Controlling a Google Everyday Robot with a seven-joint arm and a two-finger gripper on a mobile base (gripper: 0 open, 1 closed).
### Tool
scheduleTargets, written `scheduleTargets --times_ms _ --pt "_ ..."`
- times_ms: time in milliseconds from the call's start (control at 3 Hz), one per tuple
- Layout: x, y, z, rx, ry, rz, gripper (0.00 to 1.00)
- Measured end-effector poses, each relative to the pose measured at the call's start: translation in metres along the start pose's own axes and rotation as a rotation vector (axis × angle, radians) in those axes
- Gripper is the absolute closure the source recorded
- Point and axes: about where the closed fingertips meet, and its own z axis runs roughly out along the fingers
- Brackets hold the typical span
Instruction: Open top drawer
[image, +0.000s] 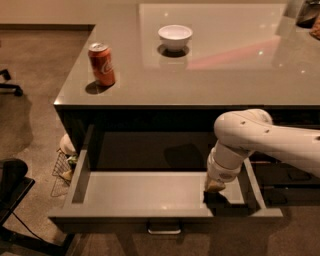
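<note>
The top drawer (150, 190) stands pulled far out from under the desk, showing a shallow pale grey inside with nothing in it. Its dark front carries a small metal pull handle (163, 230) at the middle of the bottom edge. My gripper (216, 187) hangs from the white arm down inside the drawer near its right front corner, apart from the handle.
The grey desk top (210, 70) holds a red soda can (101, 63) at the left and a white bowl (175, 37) further back. A wire basket (62, 167) sits on the carpet left of the drawer. A black chair base (12, 195) is at lower left.
</note>
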Motion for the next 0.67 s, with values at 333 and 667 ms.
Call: scheduleTargets --times_ms 333,667 --pt "0.0008 0.0010 0.0006 -0.002 0.001 0.001 0.82" --pt "0.0013 0.0028 0.0000 0.004 -0.005 -0.009 0.59"
